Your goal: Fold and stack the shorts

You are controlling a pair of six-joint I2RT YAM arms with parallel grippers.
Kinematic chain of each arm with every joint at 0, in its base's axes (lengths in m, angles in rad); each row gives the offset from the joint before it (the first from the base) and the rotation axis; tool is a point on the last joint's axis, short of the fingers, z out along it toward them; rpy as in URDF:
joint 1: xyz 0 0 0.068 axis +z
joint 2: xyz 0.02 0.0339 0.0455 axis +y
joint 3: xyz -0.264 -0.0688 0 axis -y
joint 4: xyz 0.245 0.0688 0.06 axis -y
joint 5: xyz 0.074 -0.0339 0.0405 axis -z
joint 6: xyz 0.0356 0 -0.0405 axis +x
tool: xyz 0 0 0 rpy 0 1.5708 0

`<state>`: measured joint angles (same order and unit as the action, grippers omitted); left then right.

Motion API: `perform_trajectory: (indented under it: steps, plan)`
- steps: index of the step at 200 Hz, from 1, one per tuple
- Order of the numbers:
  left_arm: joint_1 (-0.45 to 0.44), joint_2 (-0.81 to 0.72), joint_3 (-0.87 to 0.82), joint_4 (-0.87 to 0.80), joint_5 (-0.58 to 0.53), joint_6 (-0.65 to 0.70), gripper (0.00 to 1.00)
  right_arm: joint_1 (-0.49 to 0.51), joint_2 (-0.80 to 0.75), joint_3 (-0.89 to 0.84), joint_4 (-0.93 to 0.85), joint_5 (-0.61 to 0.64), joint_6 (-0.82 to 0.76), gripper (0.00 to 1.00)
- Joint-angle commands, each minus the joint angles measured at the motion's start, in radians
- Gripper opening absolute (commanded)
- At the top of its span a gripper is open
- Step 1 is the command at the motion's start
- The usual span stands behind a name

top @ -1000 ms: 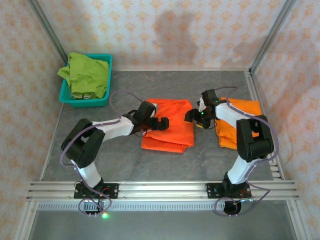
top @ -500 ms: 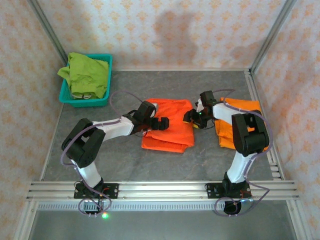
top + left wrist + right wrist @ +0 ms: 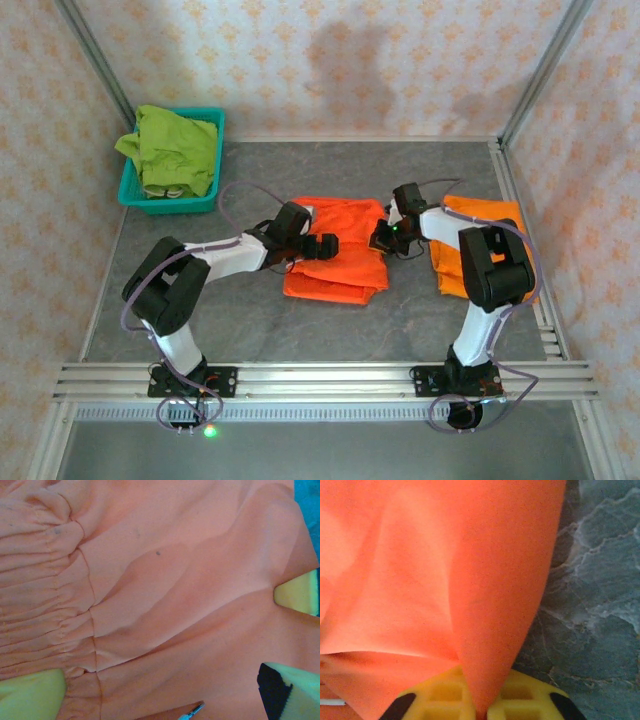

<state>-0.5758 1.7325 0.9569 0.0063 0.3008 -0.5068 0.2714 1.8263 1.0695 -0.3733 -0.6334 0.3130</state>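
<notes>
**Middle orange shorts** (image 3: 340, 262): flat on the table (image 3: 250, 310), right of the basket (image 3: 170, 203) and nearer the arms.

**Right gripper** (image 3: 384, 238): closed on the edge farthest from the basket, cloth pinched between its yellow pads (image 3: 445, 695).

**Left gripper** (image 3: 325, 246): jaws spread wide over the cloth (holding nothing).

**Step, as judged:** stacking this pair on the folded orange shorts. Lift the pinched edge low, carry it away from the basket, and match edges before release.

**Folded orange shorts** (image 3: 478, 213): farther right of the basket.

**Green shorts** (image 3: 178, 148): heaped in the basket.
</notes>
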Motion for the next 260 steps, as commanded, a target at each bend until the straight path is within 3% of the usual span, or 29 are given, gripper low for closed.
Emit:
perform_trajectory:
  steps: [1,71,131,194,260]
  plan:
    - [-0.001,-0.083,-0.030,0.001,0.006,-0.043,1.00,0.015,-0.016,0.018,-0.068,0.105,-0.033,0.03]
    - [-0.002,-0.355,-0.108,-0.006,-0.045,-0.096,1.00,0.089,-0.160,0.153,-0.383,0.490,-0.124,0.00]
    - [-0.002,-0.424,-0.145,-0.004,-0.061,-0.108,1.00,0.094,-0.220,0.320,-0.686,0.761,-0.182,0.00]
    - [-0.001,-0.450,-0.162,0.011,-0.060,-0.116,1.00,0.094,-0.211,0.470,-0.861,0.969,-0.237,0.00]
    - [-0.001,-0.472,-0.181,0.012,-0.067,-0.118,1.00,0.092,-0.171,0.612,-0.978,1.103,-0.283,0.00]
